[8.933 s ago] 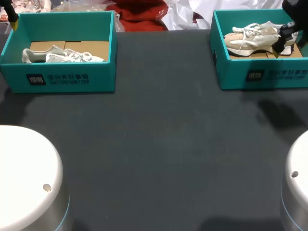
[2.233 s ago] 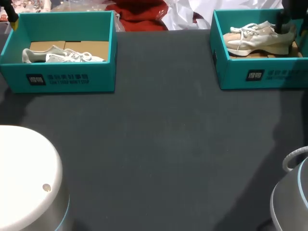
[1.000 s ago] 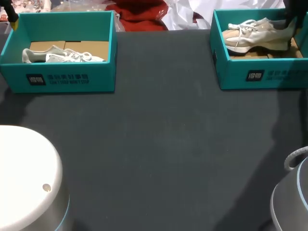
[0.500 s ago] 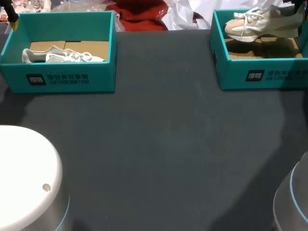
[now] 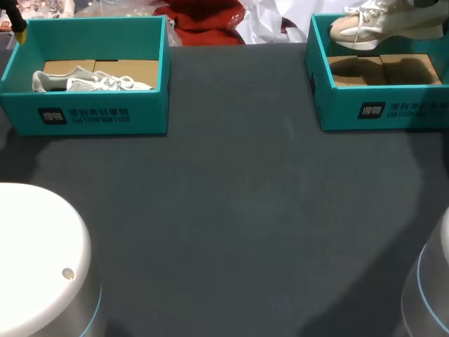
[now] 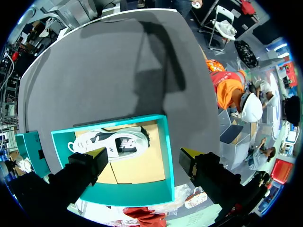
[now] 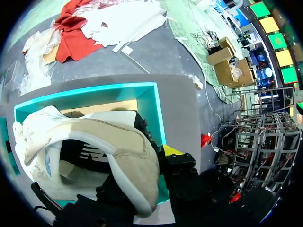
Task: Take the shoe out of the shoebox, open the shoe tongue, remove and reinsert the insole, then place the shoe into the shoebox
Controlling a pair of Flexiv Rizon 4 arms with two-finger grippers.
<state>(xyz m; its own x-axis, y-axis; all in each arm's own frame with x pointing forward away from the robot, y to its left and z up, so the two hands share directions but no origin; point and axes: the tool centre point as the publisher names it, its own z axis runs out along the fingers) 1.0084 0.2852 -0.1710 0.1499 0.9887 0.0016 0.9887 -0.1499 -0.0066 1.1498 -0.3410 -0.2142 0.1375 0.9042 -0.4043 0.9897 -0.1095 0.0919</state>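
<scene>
Now the shoe (image 5: 382, 21) has come up out of the right box (image 5: 382, 109) and hangs above it, heel pinched in your right end effector (image 7: 154, 158), so the taking-out is nearly done; your left end effector (image 6: 144, 156) is spread over the other box (image 6: 118, 194).

Dark table (image 5: 238, 210) bears a second teal box (image 5: 98, 116).
</scene>
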